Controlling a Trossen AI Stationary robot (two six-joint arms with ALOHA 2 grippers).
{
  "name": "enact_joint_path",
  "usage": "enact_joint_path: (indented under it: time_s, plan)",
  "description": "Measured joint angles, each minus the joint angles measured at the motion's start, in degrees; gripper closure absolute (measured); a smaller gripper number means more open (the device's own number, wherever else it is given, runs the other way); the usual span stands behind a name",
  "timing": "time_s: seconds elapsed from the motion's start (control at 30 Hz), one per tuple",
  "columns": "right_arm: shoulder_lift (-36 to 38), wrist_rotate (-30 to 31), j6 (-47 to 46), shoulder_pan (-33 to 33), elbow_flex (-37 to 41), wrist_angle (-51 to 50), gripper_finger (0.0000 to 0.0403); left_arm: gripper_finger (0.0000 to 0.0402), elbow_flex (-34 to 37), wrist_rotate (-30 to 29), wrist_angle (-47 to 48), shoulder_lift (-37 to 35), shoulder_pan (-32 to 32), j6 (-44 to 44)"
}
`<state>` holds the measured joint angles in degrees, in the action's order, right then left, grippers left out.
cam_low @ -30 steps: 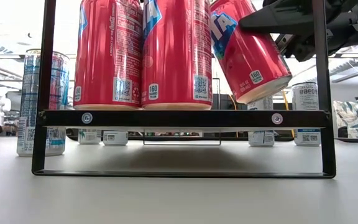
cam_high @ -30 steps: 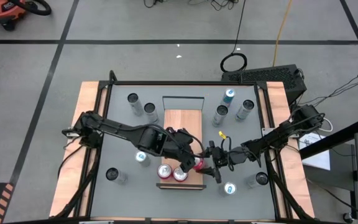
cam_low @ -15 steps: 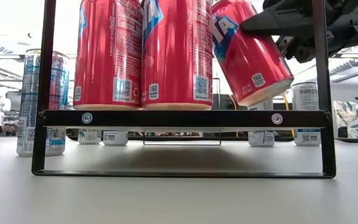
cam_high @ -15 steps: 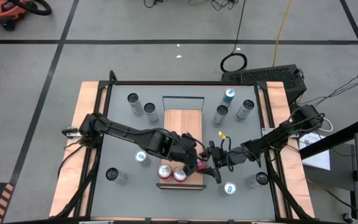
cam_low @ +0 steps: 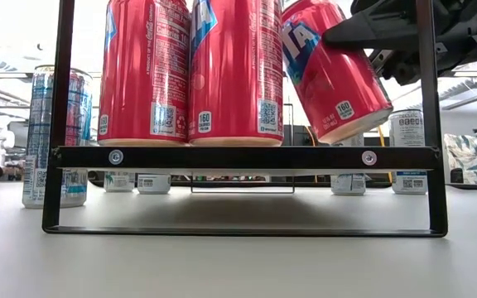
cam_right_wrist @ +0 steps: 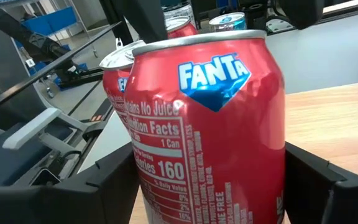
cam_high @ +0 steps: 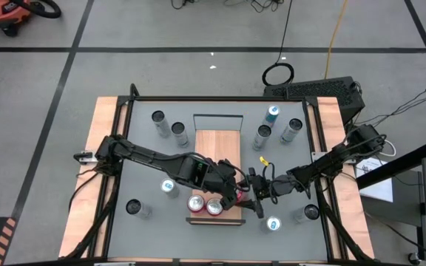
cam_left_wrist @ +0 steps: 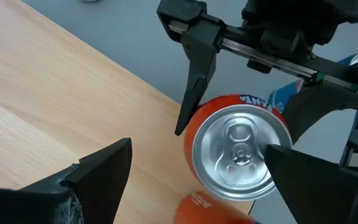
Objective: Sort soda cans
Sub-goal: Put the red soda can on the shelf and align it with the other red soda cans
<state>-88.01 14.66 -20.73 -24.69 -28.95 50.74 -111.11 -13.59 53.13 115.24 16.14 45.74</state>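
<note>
Right tool (cam_high: 253, 193) grips tilted red can (cam_low: 335, 70); left tool (cam_high: 235, 193) wide.

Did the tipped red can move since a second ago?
Yes. In the low view the tilted red soda can has slid slightly right toward the black frame post, away from the two upright red cans.
</note>
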Motion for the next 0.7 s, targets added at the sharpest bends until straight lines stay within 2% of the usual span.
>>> enact_joint_path:
  time_s: [0.7]
  plan:
    - [0.02,0.0,1.28,0.0,-0.02,0.21,0.0119,0.0022,0.0,0.45,-3.23,0.02,0.24,0.31]
